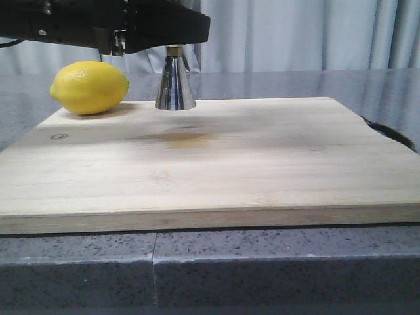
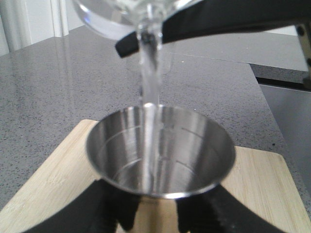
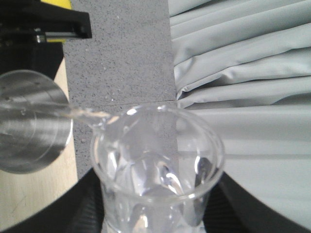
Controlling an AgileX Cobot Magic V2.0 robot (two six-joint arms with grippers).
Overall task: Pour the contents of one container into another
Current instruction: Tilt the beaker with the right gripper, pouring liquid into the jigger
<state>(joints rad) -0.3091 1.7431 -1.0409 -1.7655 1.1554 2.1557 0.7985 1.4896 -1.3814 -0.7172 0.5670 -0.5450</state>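
Observation:
The steel jigger (image 1: 174, 82) is held upright in the air above the wooden board (image 1: 210, 164); black arm parts (image 1: 131, 26) hide its upper cone in the front view. My left gripper (image 2: 158, 216) is shut on the jigger (image 2: 160, 150), one finger on each side below its open cup. My right gripper (image 3: 155, 213) is shut on the clear glass beaker (image 3: 155, 165), which is tilted above the jigger (image 3: 29, 128). A thin stream of clear liquid (image 2: 149, 73) runs from the beaker's lip (image 2: 121, 14) into the jigger's cup.
A yellow lemon (image 1: 90, 87) lies on the board's far left corner, close to the jigger. The board rests on a grey speckled counter (image 1: 262, 262). A black object (image 1: 390, 134) shows past the board's right edge. Grey curtains hang behind.

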